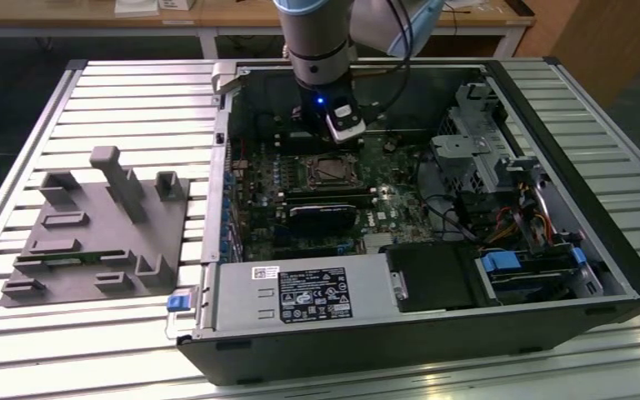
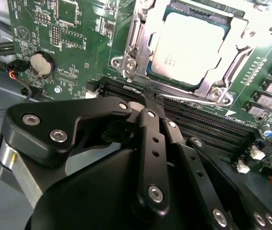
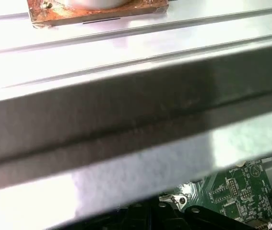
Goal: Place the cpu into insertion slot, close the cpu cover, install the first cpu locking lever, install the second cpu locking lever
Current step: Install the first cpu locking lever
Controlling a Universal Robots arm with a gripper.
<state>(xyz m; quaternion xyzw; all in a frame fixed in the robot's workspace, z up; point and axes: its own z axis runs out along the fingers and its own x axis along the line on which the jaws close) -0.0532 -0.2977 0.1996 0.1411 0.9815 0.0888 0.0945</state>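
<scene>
The small flat square cpu with its silver-grey metal top [image 2: 186, 45] sits in the insertion slot, the square socket with a silvery rim [image 1: 329, 172] set into the green circuit board [image 2: 73, 43]. The thin silvery metal cpu cover frame [image 2: 138, 45] lies down around the chip, its square window showing the metal top. My black-linked gripper [image 2: 147, 96] hangs just beside the socket, over the long black memory slots [image 2: 198, 122] that run along the socket's edge. My fingers look drawn together to a narrow tip with nothing between them. Near the socket, a round silver coin battery [image 2: 42, 63] sits on the board. In the exterior view my arm [image 1: 317, 50] stands upright above the socket, inside the open black computer case [image 1: 587, 250]. Well apart from the socket, outside the case, a grey plastic fixture [image 1: 97, 229] rests on the slatted metal table [image 1: 131, 92].
</scene>
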